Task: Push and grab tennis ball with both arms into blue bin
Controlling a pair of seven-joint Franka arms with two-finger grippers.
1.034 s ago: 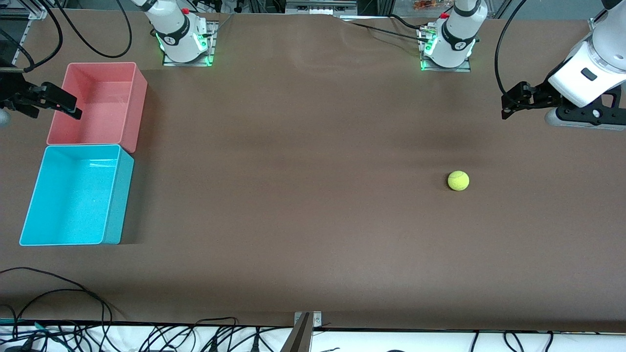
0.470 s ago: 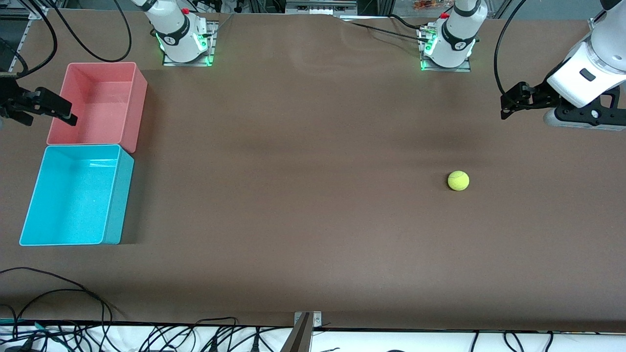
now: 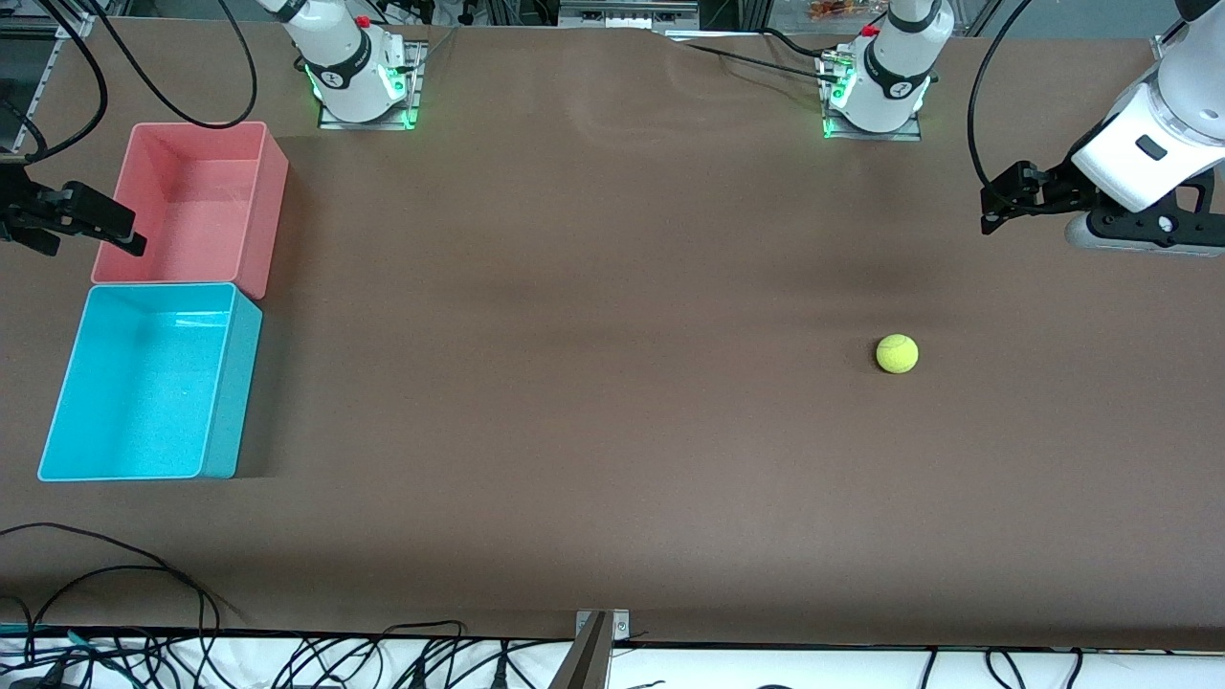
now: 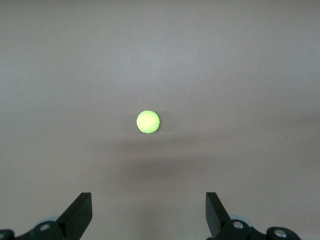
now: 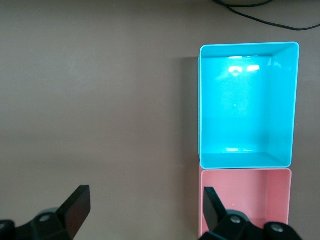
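Tennis ball [image 3: 897,353]: lies alone on the table toward the left arm's end, touching nothing; round, so it has no long axis and no heading. A thin dark seam line shows on it in the left wrist view [image 4: 148,122].
Blue bin [image 3: 148,381]: rectangular, open side up, at the right arm's end of the table, well apart from the ball; its long axis runs from the front camera toward the robots' bases.
Pink bin [image 3: 196,201]: same shape and same direction, farther from the front camera than the blue bin; the two short walls seem to touch, though a thin gap cannot be ruled out.
Left gripper [image 3: 995,203]: in the air over bare table at the left arm's end, fingers spread wide with nothing between them; it is not over the ball.
Right gripper [image 3: 91,228]: in the air at the pink bin's outer edge, fingers likewise spread and holding nothing.
Table [image 3: 593,402]: covered in plain matte brown, with faint creases near the bases.
Room: black cables trail along the table's edge nearest the front camera, and green lights glow at both arm bases.
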